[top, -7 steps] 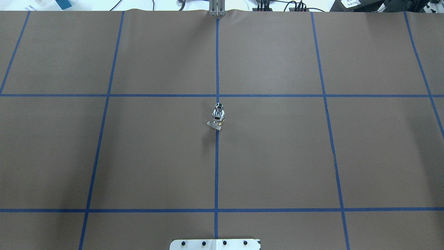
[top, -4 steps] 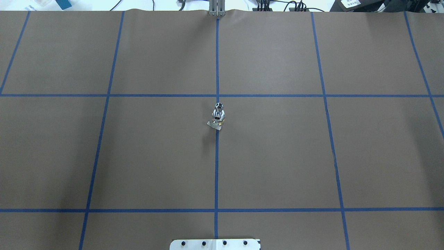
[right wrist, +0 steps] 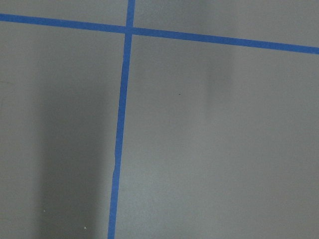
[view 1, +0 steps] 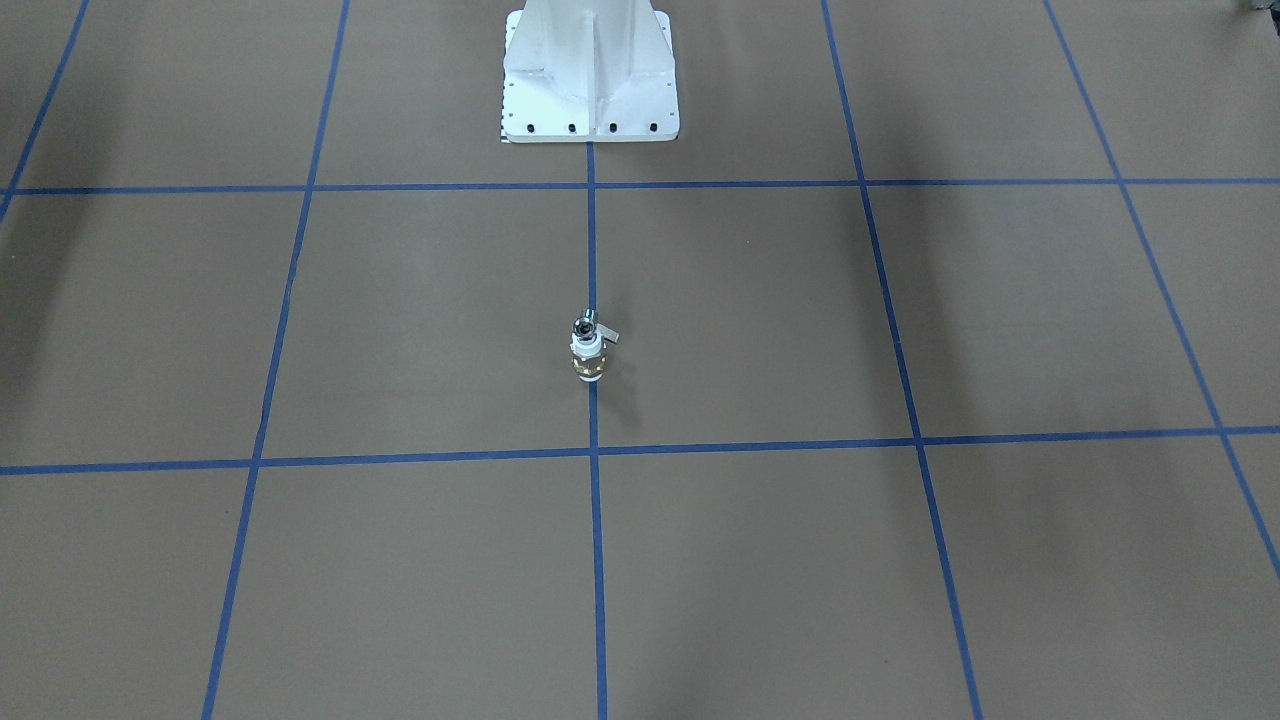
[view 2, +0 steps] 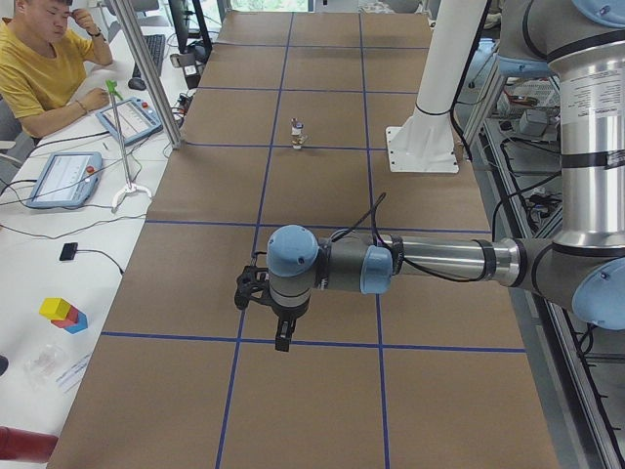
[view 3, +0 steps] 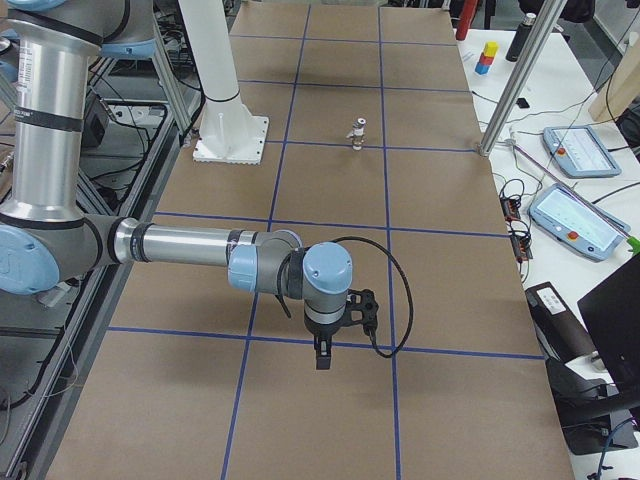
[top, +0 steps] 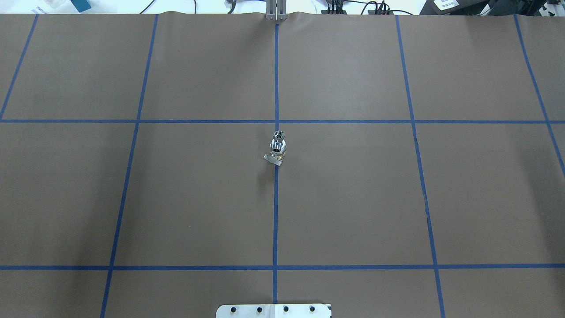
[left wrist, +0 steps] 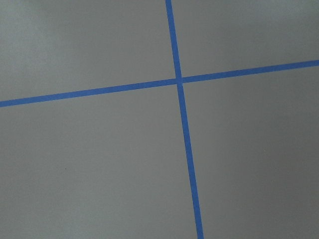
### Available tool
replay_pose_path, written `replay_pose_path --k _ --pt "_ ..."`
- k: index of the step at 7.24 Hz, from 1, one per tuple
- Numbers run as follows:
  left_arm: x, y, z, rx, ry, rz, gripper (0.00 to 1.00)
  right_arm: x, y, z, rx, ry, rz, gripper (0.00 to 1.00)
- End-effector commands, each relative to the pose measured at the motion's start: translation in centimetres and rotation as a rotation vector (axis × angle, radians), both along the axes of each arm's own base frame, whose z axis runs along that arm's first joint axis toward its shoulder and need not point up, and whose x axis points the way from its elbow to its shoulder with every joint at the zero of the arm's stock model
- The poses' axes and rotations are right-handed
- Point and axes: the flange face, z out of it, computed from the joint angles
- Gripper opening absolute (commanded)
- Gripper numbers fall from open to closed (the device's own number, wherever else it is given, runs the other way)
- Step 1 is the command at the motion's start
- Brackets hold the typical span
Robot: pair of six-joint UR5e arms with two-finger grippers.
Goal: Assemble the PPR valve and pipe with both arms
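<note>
Neither the left gripper (view 2: 281, 330) nor the right gripper (view 3: 322, 352) shows whether its fingers are apart or together; both hang well apart from the parts. The short shiny metal PPR valve (top: 278, 152) with a brass-coloured band stands upright on the blue tape centre line (top: 275, 212), the tiny silvery-grey metal pipe (view 1: 583, 327) with a dark round end on its top. So narrow a stack would likely topple if one finger touches first, and a pipe merely resting there could drop off.
</note>
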Motion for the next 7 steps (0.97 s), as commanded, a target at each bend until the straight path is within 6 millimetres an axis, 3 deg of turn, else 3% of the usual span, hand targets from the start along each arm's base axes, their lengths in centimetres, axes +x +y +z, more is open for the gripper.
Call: replay_pose_path --k 1,7 --pt "-0.01 0.01 -0.04 0.0 -0.001 0.0 1.0 -0.01 -0.02 0.01 0.0 -0.001 0.0 1.0" --pt "0.12 -0.19 -0.55 0.01 -0.001 0.003 1.0 -0.28 -0.22 -0.44 0.007 -0.039 0.002 1.0"
